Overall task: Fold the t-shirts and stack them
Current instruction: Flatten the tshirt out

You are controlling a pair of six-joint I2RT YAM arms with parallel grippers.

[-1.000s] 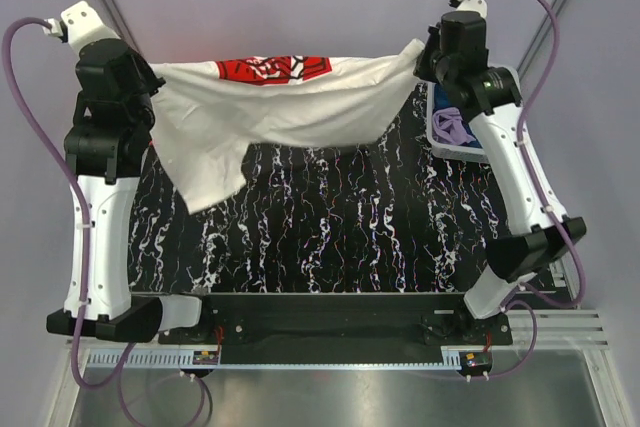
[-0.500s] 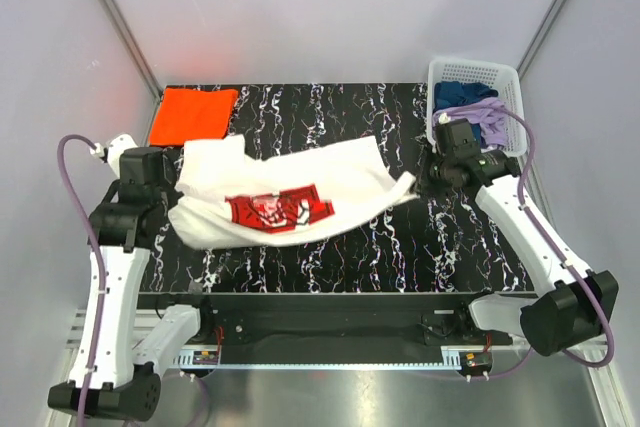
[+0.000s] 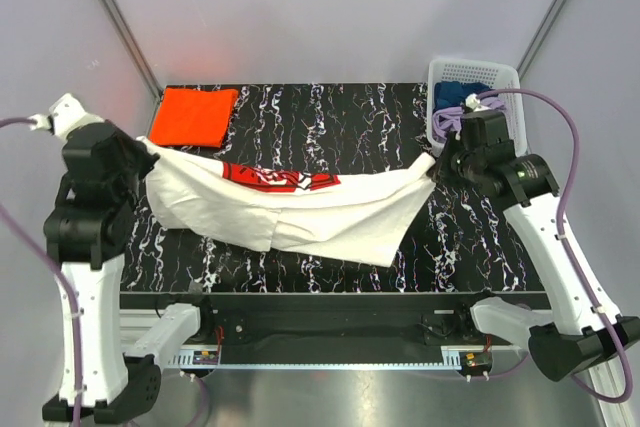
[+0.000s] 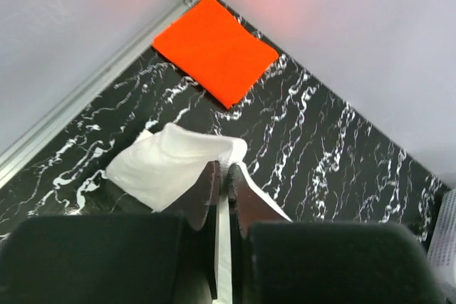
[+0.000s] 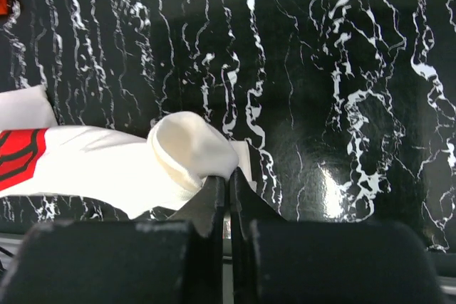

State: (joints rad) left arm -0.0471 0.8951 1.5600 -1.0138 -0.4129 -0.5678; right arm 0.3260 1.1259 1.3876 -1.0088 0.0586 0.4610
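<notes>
- White t-shirt is stretched crosswise over the middle of the surface, held up by its two ends, with the middle sagging toward you in loose folds.
- Your left gripper is clenched on the left end of the cloth. In its wrist view a white fold bulges out just past the fingertips.
- Your right gripper is clamped on the right end. Its wrist view shows a rolled bit of hem pinched between the closed fingers.
- Compared with half a second ago, both arms stand higher and farther apart, so the shirt is now pulled longer and flatter. Back then it hung lower and reached farther back, with the red print facing up in the middle.
- That red print now sits as a narrow strip along the far, upper edge of the cloth, left of centre.
- A second ago the shirt hung along the far side and hid the back-left corner. It has since come toward the middle.
- Orange t-shirt lies folded flat in that back-left corner, just beyond the white one, in the same spot as half a second ago.
- You cannot tell whether the sagging lower edge touches the surface.
- At the back right, the white basket holds blue and purple clothes, close behind the right gripper.
</notes>
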